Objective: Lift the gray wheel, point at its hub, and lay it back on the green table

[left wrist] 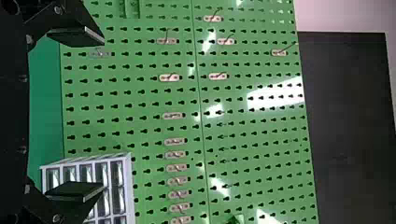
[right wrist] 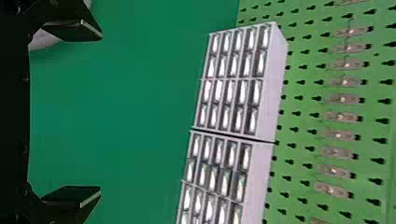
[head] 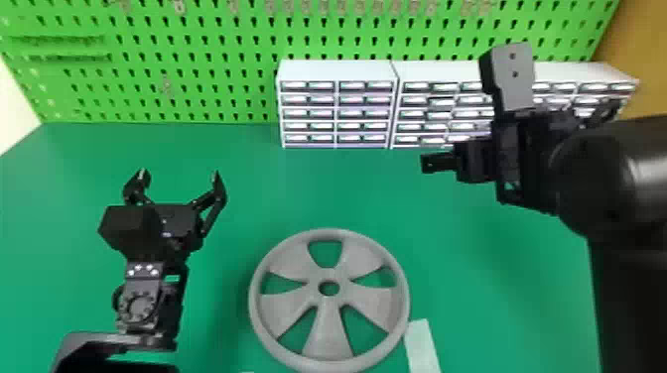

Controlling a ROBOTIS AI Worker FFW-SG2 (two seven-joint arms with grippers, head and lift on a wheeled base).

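The gray wheel (head: pixel 330 332) lies flat on the green table (head: pixel 238 149), its round hub hole facing up. My left gripper (head: pixel 173 176) is to the wheel's upper left in the head view, fingers spread and holding nothing; the left wrist view shows the same gripper (left wrist: pixel 100 112) wide apart. Up and to the right of the wheel is my right gripper (head: pixel 432 162), in front of the drawer cabinets. Seen from its own wrist, the right gripper (right wrist: pixel 100 116) has a broad gap between its fingers, and part of the wheel (right wrist: pixel 44 43) shows behind one finger.
White drawer cabinets (head: pixel 337 72) stand along the table's back edge, behind the right gripper. A green pegboard (head: pixel 198 74) with hooks rises behind them. A pale strip (head: pixel 422 347) lies on the table beside the wheel's lower right rim.
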